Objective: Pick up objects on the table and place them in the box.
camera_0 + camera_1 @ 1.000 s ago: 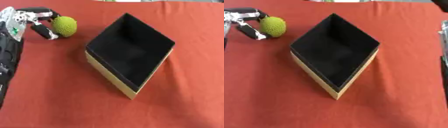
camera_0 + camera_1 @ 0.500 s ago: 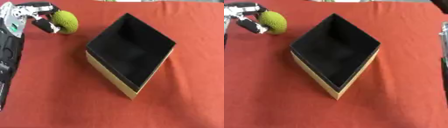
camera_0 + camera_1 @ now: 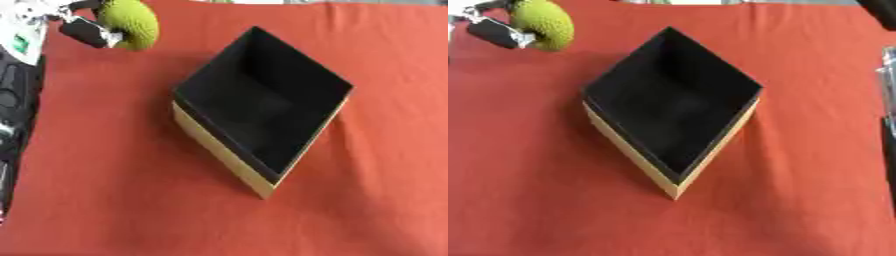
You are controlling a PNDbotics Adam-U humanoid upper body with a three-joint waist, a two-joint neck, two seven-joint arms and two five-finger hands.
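One object shows in the left eye view, a yellow-green ball [image 3: 129, 22] at the upper left, pinched in the curled fingers of the left hand [image 3: 83, 31] above the red surface [image 3: 114, 200] and well apart from the box [image 3: 262, 107]. The box holds nothing, so the ball likely still has to be carried over and dropped in. The right eye view adds a dark strip at its right edge, perhaps the right arm; the right hand itself appears only in part there.
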